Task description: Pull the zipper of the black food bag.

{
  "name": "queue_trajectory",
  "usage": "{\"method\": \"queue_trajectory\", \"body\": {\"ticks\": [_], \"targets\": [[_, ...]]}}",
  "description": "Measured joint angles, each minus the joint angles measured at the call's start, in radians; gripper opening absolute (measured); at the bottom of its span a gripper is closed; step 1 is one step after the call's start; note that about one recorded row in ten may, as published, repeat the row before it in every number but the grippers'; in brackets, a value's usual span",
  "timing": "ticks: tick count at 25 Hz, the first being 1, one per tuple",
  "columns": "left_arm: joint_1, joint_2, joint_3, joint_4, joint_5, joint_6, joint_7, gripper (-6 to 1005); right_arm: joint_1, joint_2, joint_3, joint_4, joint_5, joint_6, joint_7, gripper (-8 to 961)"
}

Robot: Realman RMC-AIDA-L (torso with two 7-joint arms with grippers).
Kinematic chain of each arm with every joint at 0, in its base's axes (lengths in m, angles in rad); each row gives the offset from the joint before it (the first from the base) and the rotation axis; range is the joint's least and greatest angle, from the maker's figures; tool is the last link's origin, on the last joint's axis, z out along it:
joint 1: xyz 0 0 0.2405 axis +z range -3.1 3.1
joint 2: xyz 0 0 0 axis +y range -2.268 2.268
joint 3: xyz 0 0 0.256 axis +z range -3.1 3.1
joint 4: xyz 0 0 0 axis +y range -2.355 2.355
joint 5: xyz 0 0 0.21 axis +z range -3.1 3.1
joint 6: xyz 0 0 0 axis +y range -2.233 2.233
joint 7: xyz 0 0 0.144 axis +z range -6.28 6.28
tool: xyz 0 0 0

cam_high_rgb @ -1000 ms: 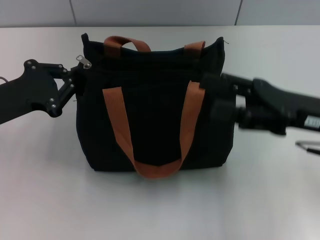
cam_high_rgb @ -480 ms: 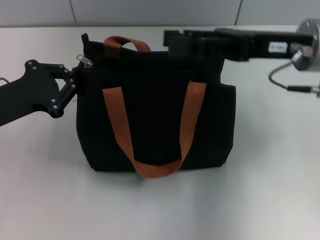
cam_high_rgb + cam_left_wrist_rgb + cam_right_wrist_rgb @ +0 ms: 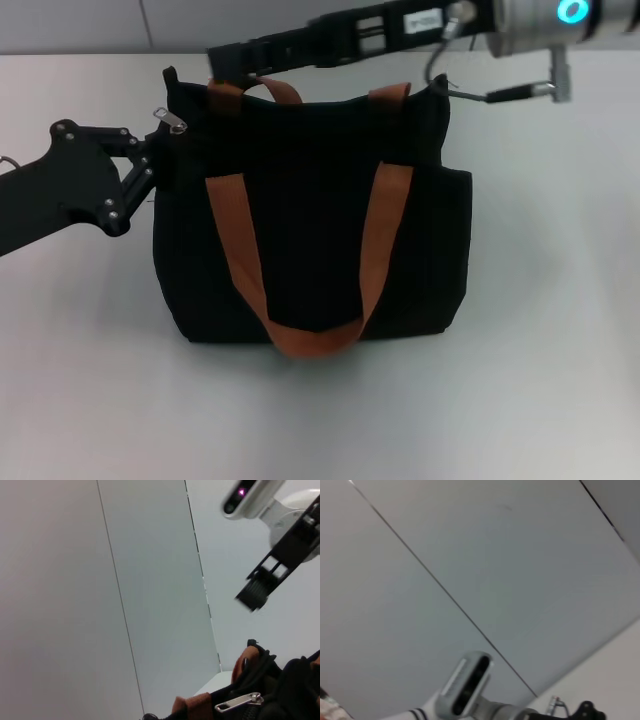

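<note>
The black food bag (image 3: 310, 230) stands upright in the middle of the white table, its two rust-brown strap handles (image 3: 385, 230) hanging down the front and standing at the back. The zipper's silver pull tab (image 3: 170, 123) sits at the bag's top left corner; it also shows in the left wrist view (image 3: 239, 703). My left gripper (image 3: 152, 163) is shut on the bag's upper left edge, just below the tab. My right gripper (image 3: 218, 62) reaches in from the upper right, above the bag's top, its tip over the back handle, a little right of the tab and apart from it. It also shows in the left wrist view (image 3: 254, 594).
The white table (image 3: 540, 380) stretches around the bag on all sides. A grey panelled wall (image 3: 300, 20) runs behind the table's far edge. The right arm's cable (image 3: 500, 95) hangs above the bag's top right corner.
My right arm has lifted from the bag's right side and swept left across its top, reaching the back handle near the tab. The left gripper and the bag have stayed still.
</note>
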Motion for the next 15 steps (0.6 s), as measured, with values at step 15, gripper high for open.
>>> {"method": "queue_trajectory", "body": {"ticks": [15], "targets": [[0.004,-0.005,0.000,0.001,-0.022,0.000,0.024,41,0.127,0.035,-0.120,0.005,-0.096,0.169,0.073,840]]}}
